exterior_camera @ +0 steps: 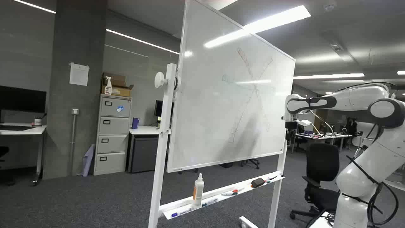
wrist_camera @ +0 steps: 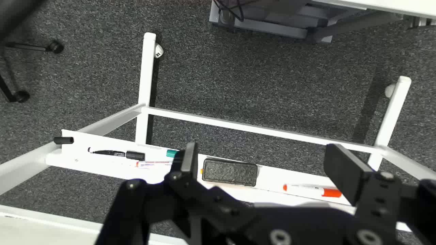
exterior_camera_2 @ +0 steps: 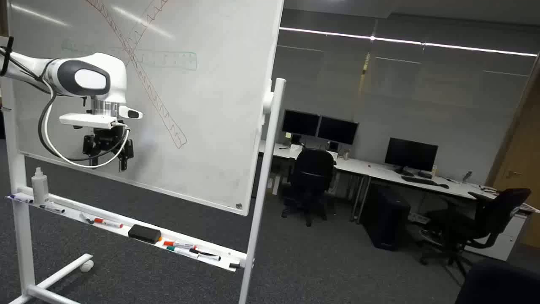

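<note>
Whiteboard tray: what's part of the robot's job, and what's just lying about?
Probably the job:
gripper, open, holding nothing
tray, lower than the gripper
black eraser, on the tray, seen between the jaws in the wrist view
red-capped marker, on the tray

Probably just around:
filing cabinet
office chair
monitor

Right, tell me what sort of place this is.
Most likely an office, or a lab fitted out like one, going by the filing cabinet, a monitor on a white desk, and the large whiteboard.
</note>
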### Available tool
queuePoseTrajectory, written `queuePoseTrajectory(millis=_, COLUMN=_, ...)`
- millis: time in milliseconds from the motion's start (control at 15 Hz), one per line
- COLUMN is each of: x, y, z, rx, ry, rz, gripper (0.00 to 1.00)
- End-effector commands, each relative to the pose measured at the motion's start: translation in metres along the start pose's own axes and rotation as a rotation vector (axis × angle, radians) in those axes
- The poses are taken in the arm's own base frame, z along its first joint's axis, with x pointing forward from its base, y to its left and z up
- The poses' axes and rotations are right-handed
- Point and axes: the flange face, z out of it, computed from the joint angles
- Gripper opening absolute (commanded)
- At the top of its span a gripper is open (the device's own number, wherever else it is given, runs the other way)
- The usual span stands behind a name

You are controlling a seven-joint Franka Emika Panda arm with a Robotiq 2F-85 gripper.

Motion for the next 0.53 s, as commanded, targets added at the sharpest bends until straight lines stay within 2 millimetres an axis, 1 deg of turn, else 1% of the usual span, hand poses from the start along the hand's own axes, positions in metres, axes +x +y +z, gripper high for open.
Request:
queuePoseTrajectory(millis=0, x=0.0, y=0.0, z=-0.001, rx=0.001, ry=-0.001, rz=0.0, gripper=1.0)
queuePoseTrajectory(millis=200, x=0.0, y=0.0, z=-0.001, rx=0.001, ry=-0.001, rz=0.0, gripper=1.0)
queuePoseTrajectory(millis=267, x=0.002, y=0.003, z=-0.003, rx=0.023, ry=-0.021, rz=0.036, gripper=1.0)
queuePoseTrajectory(millis=333, x=0.003, y=0.004, z=0.001, rx=0.026, ry=-0.017, rz=0.071, gripper=1.0)
queuePoseTrajectory(millis=467, x=0.0, y=0.007, z=0.018, rx=0.049, ry=-0.032, rz=0.139, gripper=1.0)
